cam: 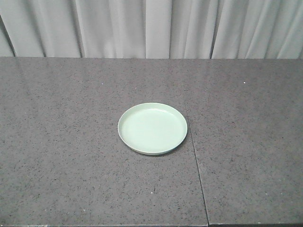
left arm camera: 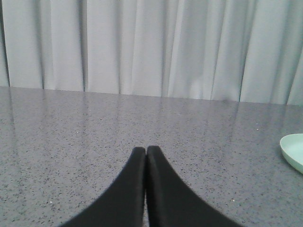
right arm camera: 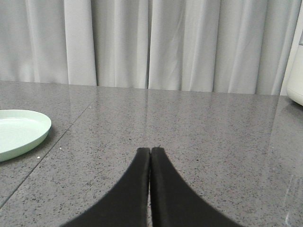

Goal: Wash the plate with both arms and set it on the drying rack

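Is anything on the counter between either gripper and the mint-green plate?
Nothing visible: only bare grey speckled countertop separates the round pale mint-green plate from the left gripper and the right gripper. The drying rack is out of view.

Grey speckled counter [cam: 71, 165], one seam [cam: 194, 156]; plate [cam: 152, 128] flat mid-surface.

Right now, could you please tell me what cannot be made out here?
The drying rack: in no view.
The plate: cut off by the right edge in the left wrist view, by the left edge in the right wrist view.
A white object: cut off by the right edge, right wrist view; unidentifiable.
The left hand, right hand: outside the front view.
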